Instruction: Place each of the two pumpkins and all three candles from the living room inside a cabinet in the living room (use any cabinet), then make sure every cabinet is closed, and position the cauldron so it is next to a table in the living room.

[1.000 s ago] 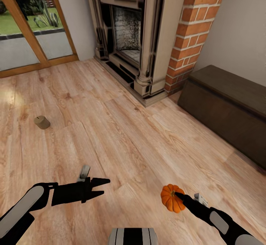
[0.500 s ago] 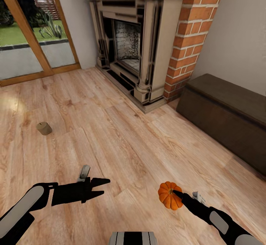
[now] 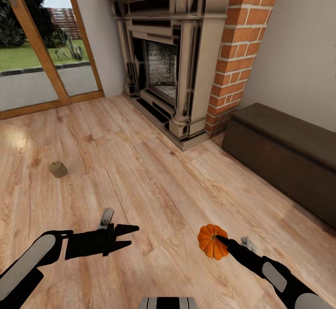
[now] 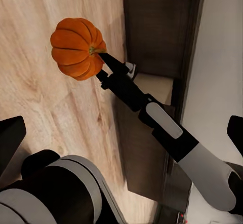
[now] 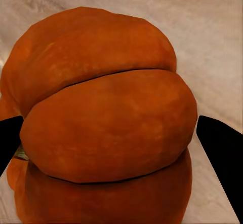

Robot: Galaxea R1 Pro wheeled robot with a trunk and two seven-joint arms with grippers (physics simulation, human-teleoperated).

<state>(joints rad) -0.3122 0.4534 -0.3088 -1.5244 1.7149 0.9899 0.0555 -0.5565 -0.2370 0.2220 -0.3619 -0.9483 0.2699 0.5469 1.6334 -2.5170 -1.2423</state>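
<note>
Head view: whole scene has slid down since a second ago, so the camera moved. Right gripper (image 3: 218, 242) clamps pumpkin (image 3: 211, 241); cabinet (image 3: 284, 160) ahead-right, shut. Candle (image 3: 58, 169) on floor. Left gripper (image 3: 130, 235) parted, empty.
Left wrist: pumpkin carried near cabinet.
Right wrist: pumpkin between fingers.

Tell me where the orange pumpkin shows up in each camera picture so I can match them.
Head view: the pumpkin is low and right of centre, on the tip of the right tool.
Left wrist view: upper left, held by the right arm.
Right wrist view: spread across most of the picture, between the fingers.
Shared landmark: the pale wooden floor behind it.
</note>
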